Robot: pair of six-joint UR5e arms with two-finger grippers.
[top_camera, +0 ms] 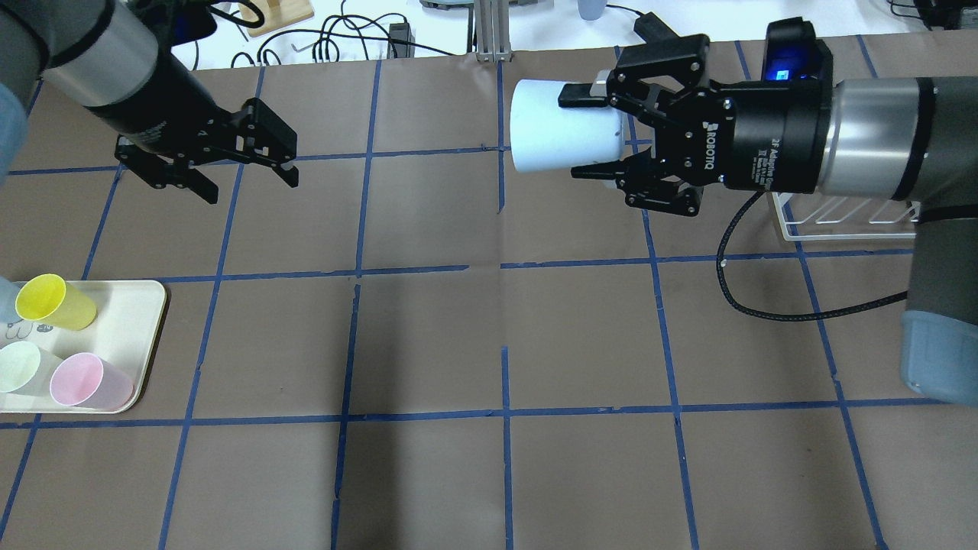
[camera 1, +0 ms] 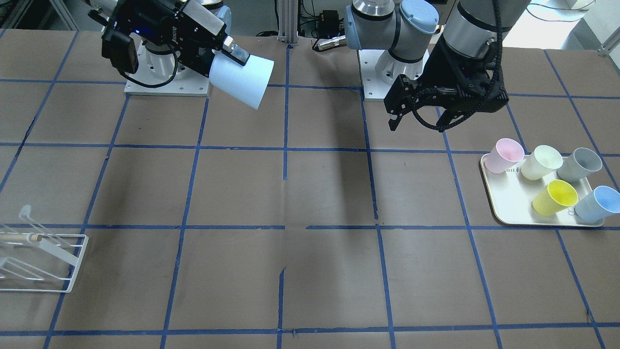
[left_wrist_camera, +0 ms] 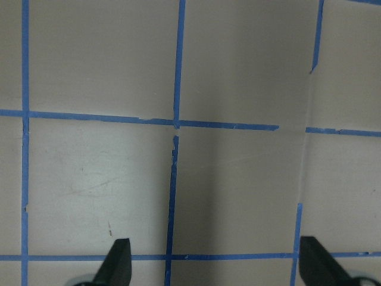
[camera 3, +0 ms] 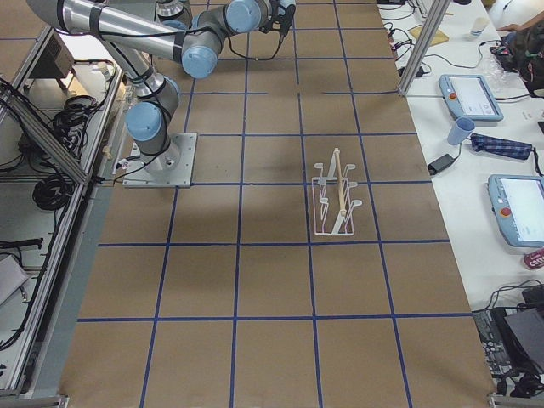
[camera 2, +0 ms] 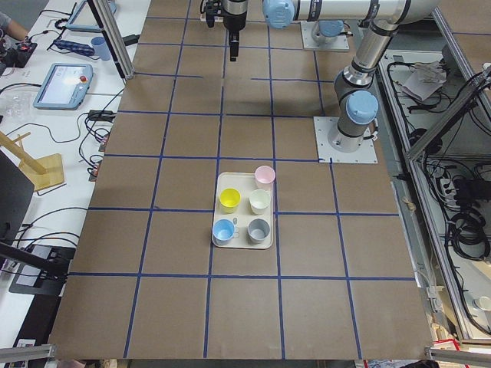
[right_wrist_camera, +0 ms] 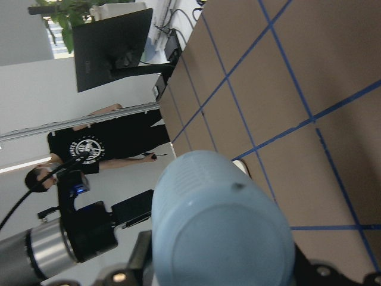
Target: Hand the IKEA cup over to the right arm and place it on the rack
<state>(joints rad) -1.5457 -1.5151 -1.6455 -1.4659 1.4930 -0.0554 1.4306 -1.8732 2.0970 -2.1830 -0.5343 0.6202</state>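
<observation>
High over the far middle of the table (camera 1: 310, 194), my right gripper (top_camera: 584, 134) is clamped on the IKEA cup (top_camera: 550, 126), one finger on each side of its wall. The cup lies on its side in the air, its base toward my palm (the right wrist view shows only that closed base) and its mouth pointing across toward my left arm. My left gripper (top_camera: 252, 183) hangs well apart from it with the jaws spread and nothing between them; its wrist view shows only bare table between the fingertips.

By my reading the transfer is done and the step in hand is the carry to the rack (camera 3: 334, 208), which stands on the table toward my right end, well apart from the cup. The other cups sit on the tray (camera 1: 513, 203) at my left end, the second blue cup (camera 1: 598, 203) among them, and play no part now.

The next move calls for swinging my right arm out and down to the rack, then turning the wrist so the mouth faces down and slips over a slanted prong. I should hold my grip until the cup is seated.
</observation>
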